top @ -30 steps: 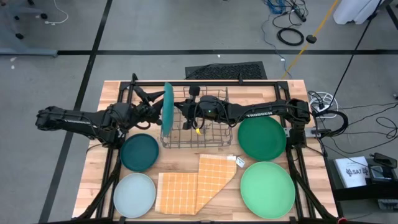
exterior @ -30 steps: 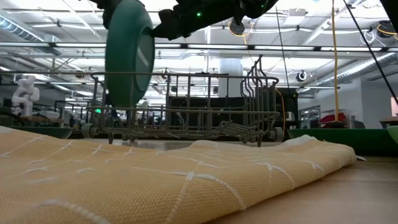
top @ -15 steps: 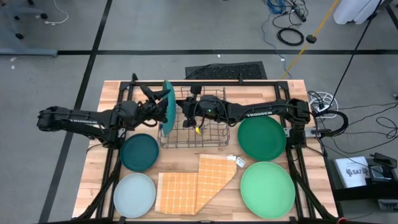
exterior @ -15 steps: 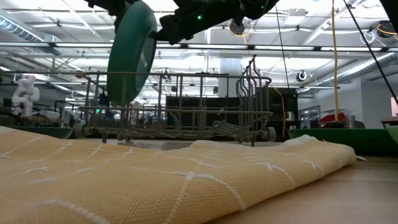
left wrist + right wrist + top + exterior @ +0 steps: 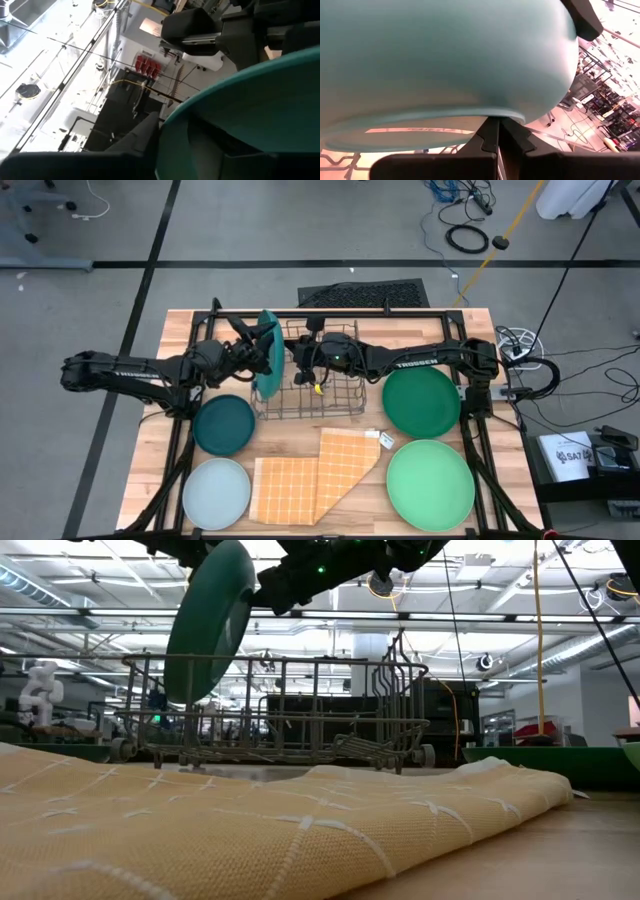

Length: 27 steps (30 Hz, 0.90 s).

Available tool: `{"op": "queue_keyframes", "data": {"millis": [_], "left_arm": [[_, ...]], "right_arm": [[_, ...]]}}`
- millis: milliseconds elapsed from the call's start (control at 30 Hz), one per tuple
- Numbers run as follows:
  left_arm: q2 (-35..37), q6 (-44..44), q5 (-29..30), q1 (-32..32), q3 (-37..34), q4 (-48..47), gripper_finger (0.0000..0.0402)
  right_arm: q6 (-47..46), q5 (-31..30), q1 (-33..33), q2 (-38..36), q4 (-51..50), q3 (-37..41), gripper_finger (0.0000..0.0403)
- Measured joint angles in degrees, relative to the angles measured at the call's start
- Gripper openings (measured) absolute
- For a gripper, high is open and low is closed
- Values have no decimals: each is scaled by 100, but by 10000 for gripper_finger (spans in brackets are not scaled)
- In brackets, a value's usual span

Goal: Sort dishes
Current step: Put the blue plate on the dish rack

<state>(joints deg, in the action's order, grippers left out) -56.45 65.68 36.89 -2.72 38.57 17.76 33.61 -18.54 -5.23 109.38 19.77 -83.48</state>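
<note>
A teal-blue plate (image 5: 266,352) stands on edge at the left end of the grey wire rack (image 5: 318,385), tilted, its lower edge down among the wires (image 5: 186,698). My left gripper (image 5: 254,346) reaches level from the table's left and is closing on it. My right gripper (image 5: 297,352) reaches over the rack from the right, shut, its tips (image 5: 495,131) just below the plate's rim (image 5: 470,112). Whether they touch I cannot tell. A dark teal plate (image 5: 224,425), a pale blue plate (image 5: 216,493), a deep green plate (image 5: 421,401) and a light green plate (image 5: 430,484) lie flat on the table. My left gripper holds the plate by its rim (image 5: 167,131), one finger (image 5: 139,140) on the outer face and the other (image 5: 220,147) on the inner face. The fingers come level from the table's left. The plate stands on edge, tilted, its top (image 5: 232,560) toward the table's right.
An orange checked cloth (image 5: 315,475) lies folded near the front edge, between the pale blue and light green plates. The rack fills the far middle of the table, with both arms above it.
My left gripper has moved a little toward the table's right with the plate. The plate has tipped from upright, its top leaning toward the right. The wire rack has slid toward the table's left.
</note>
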Motion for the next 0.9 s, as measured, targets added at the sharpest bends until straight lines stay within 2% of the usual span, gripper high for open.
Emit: {"op": "queue_keyframes", "data": {"millis": [133,267,567,700,900], "left_arm": [[0,140,89,-4,0,-20,51],[0,143,159,-4,0,-21,26],[-12,86,165,0,0,109,19],[-17,60,96,7,-4,306,18],[-37,-268,-414,24,-11,343,13]], "right_arm": [[19,-4,6,0,-44,0,0],[19,-1,6,0,-65,0,0],[43,85,16,-2,-31,0,0],[258,-137,67,-4,42,-7,0],[409,-187,100,-22,335,-35,0]]}}
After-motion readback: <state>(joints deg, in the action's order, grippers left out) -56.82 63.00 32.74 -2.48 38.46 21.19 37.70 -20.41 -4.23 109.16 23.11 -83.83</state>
